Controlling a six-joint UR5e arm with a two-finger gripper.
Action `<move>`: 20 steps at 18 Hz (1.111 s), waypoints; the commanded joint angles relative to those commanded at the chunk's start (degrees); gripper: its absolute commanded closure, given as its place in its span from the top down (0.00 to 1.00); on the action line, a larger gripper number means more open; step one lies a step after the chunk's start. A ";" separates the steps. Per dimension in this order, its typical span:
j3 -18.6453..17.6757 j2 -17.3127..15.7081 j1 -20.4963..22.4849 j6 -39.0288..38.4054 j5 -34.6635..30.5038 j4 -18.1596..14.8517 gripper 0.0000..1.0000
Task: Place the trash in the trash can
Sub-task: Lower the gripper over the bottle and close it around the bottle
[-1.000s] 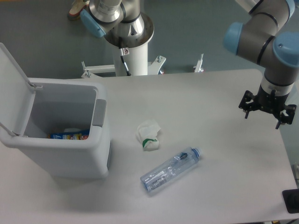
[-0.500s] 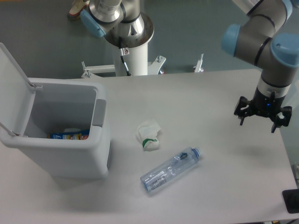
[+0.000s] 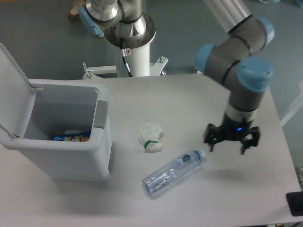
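On the pale grey desk (image 3: 189, 99), set on a dull grey floor, the pincer (image 3: 232, 143) hangs spread and empty just right of the bottle's (image 3: 172, 172) blue cap, the paper wad (image 3: 151, 137) lies between bottle and open trash can (image 3: 66, 135) at left, lid (image 3: 13, 90) raised.

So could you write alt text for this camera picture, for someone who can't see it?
A robot arm's open gripper hangs over a white table, just right of a clear plastic water bottle lying on its side. A crumpled white paper wad lies nearby, and an open trash can stands at left, a snack wrapper inside.
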State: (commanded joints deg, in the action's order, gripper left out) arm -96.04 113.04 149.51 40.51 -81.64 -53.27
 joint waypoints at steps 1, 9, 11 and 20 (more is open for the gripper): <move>-0.72 -0.18 -0.79 0.01 -1.93 0.35 1.00; 10.85 6.74 -8.96 7.62 -10.83 0.53 1.00; 14.29 9.64 -11.16 11.77 -11.00 0.01 1.00; 11.66 12.12 -16.88 19.94 -11.97 -5.00 1.00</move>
State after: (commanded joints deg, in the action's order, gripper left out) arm -84.38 125.15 132.63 60.46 -93.60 -58.26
